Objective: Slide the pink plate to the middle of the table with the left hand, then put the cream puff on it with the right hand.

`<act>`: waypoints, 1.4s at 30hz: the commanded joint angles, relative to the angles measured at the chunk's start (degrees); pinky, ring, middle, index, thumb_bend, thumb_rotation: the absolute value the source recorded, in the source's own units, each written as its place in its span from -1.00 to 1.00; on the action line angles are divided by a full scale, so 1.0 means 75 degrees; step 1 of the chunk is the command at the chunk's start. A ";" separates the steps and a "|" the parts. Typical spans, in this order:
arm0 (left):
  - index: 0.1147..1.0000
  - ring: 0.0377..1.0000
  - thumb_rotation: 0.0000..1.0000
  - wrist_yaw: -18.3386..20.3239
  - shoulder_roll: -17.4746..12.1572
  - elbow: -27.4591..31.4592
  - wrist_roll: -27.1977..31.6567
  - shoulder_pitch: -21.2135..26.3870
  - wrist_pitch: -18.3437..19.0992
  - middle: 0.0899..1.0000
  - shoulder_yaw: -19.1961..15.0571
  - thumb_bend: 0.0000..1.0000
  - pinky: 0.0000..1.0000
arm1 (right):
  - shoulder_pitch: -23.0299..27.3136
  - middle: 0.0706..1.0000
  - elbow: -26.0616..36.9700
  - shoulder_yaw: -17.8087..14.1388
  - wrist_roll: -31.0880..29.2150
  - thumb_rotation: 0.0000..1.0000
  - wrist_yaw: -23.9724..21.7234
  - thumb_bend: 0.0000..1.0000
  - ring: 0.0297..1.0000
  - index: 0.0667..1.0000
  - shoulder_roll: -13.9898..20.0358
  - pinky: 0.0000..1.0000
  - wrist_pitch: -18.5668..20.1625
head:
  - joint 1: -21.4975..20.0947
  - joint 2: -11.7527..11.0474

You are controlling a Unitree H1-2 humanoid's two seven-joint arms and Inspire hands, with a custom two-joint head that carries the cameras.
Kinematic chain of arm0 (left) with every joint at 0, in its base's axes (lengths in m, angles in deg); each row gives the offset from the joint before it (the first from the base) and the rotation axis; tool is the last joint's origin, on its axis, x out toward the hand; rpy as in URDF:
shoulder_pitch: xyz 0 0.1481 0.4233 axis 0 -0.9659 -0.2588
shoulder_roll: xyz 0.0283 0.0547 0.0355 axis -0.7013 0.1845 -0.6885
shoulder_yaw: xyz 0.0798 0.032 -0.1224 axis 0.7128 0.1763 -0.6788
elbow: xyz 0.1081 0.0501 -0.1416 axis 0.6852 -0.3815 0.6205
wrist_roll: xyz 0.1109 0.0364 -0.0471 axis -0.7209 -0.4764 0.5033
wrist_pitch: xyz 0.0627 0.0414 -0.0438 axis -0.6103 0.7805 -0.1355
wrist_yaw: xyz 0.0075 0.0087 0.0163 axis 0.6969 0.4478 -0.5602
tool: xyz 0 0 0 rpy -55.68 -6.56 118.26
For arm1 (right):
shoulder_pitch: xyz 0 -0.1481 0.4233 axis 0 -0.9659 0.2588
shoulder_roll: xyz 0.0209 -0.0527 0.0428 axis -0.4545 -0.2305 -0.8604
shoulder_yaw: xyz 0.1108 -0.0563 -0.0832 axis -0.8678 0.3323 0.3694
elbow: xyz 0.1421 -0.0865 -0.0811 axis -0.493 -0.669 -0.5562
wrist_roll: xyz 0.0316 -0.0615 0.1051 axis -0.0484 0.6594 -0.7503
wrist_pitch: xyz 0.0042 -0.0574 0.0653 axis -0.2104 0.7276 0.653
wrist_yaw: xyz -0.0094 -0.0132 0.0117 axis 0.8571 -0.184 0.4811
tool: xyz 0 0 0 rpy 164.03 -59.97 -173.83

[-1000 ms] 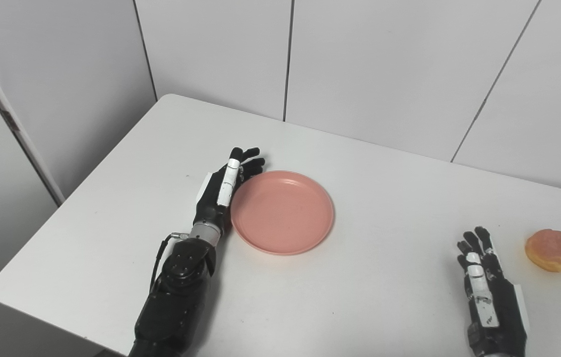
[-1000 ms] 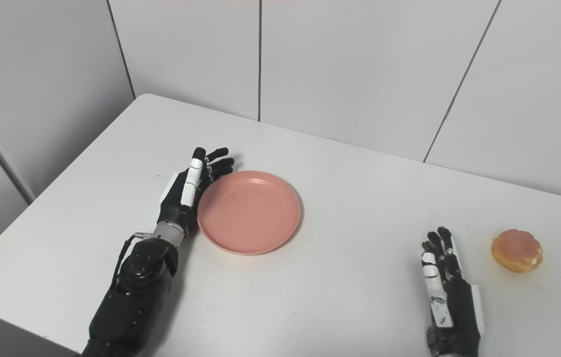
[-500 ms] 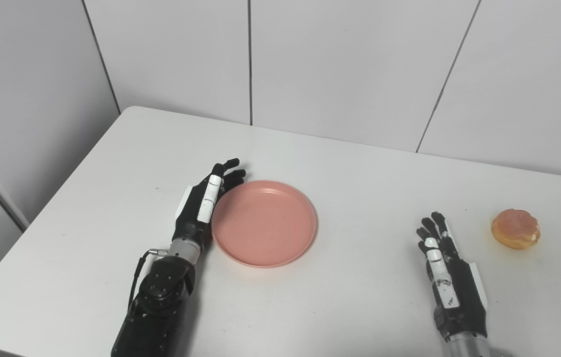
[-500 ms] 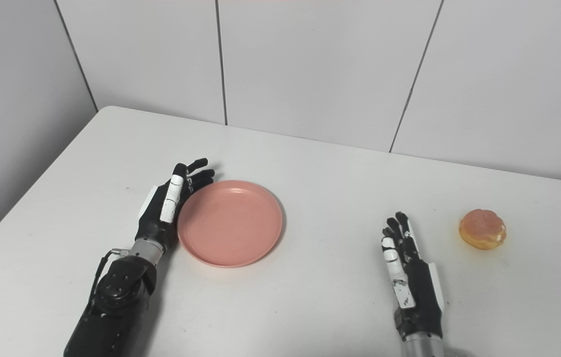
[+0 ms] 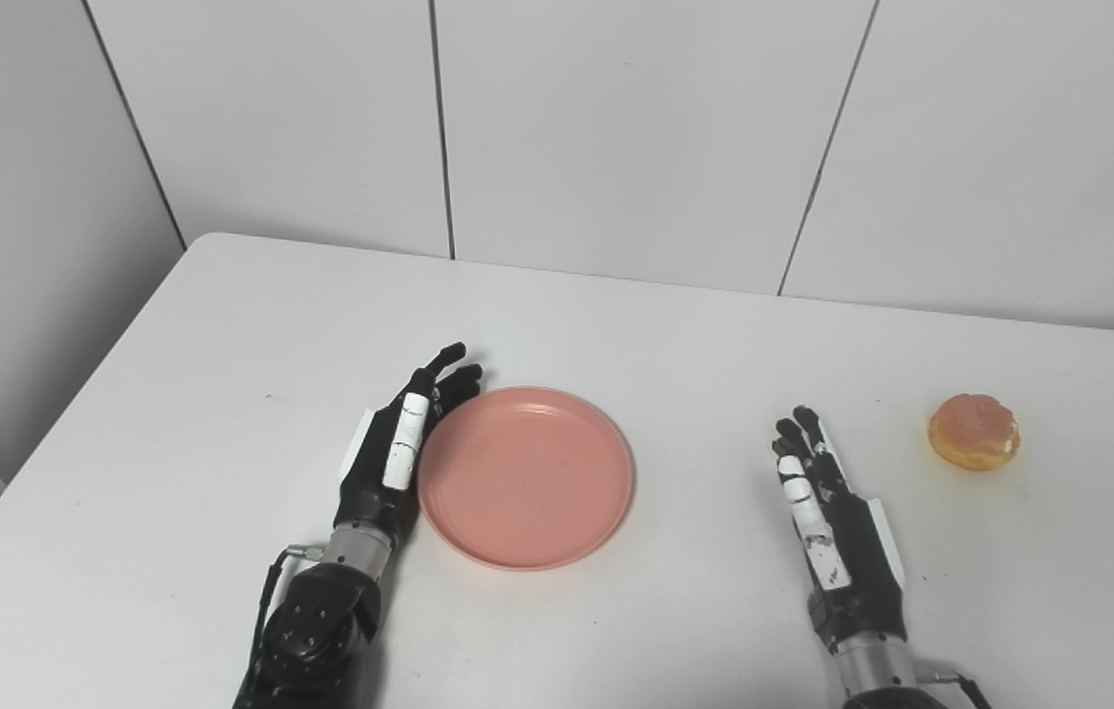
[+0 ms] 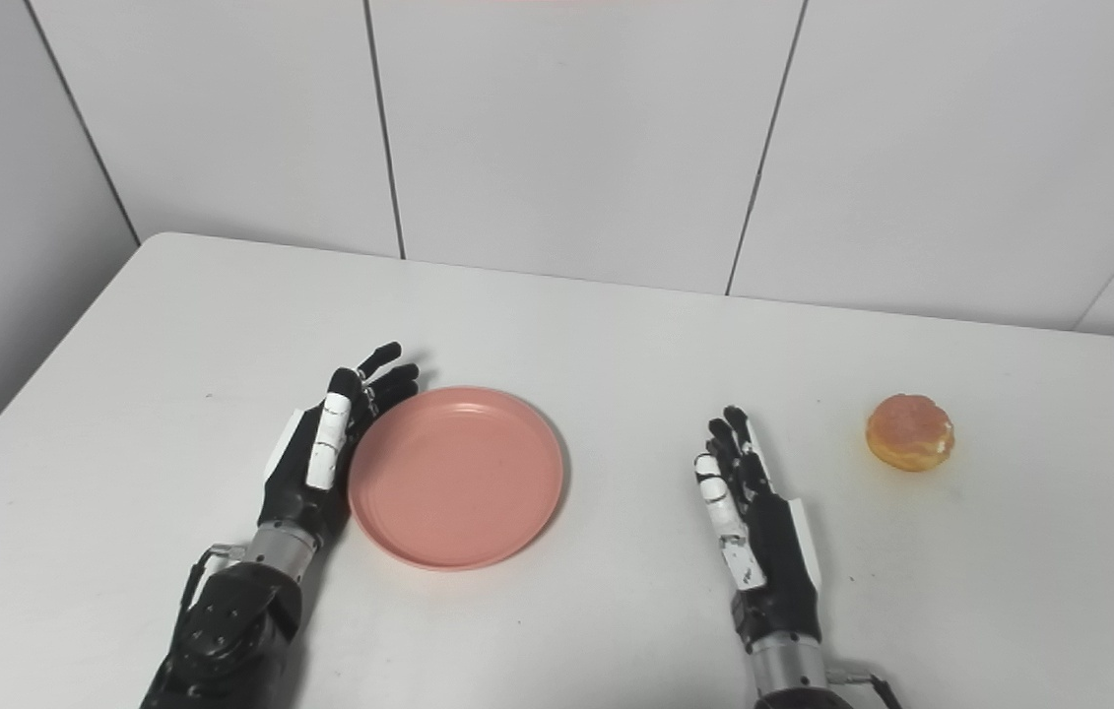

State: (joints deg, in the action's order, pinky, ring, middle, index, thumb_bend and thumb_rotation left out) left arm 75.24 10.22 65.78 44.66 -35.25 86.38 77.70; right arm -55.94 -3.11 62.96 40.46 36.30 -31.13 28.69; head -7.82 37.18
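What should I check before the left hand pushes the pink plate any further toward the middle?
1. Left hand against the pink plate: ok, it lies along the plate's left rim, fingers apart.
2. Plate empty: ok, nothing on it.
3. Push path rightward: ok, bare table between the plate and the right hand.
4. Cream puff out of the way: ok, far right, apart from the right hand.
5. Right hand free: ok, open, holding nothing.
6. Plate already centred: no, it sits left of the table's middle.
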 commanded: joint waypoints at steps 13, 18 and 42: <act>0.67 0.74 1.00 0.0494 0.0528 0.0849 -0.0098 -0.0716 0.0395 0.66 0.0781 0.57 0.81 | 0.0247 0.91 0.0063 0.0111 0.0056 0.61 -0.0015 0.10 0.94 0.95 -0.0106 1.00 -0.0232 | -0.0191 0.0117; 0.71 0.80 1.00 0.0628 0.0549 0.0899 -0.0113 -0.0785 0.0360 0.72 0.0980 0.57 0.86 | 0.0238 0.88 0.0202 0.0080 0.0043 0.58 0.0019 0.07 0.92 0.93 -0.0115 1.00 -0.0022 | -0.0216 0.0132; 0.81 0.84 1.00 0.0403 0.0517 -0.0264 -0.0437 -0.0526 -0.1165 0.81 0.0569 0.57 0.87 | 0.0945 0.86 -0.0386 -0.0378 0.1011 0.70 0.0743 0.16 0.88 0.89 0.0464 0.98 -0.0586 | -0.0212 0.0165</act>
State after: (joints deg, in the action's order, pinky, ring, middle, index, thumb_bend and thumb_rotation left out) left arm 78.09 14.21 66.20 41.58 -38.21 80.12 82.31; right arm -50.70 -6.66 60.49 48.57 41.49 -28.31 28.19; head -9.32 38.14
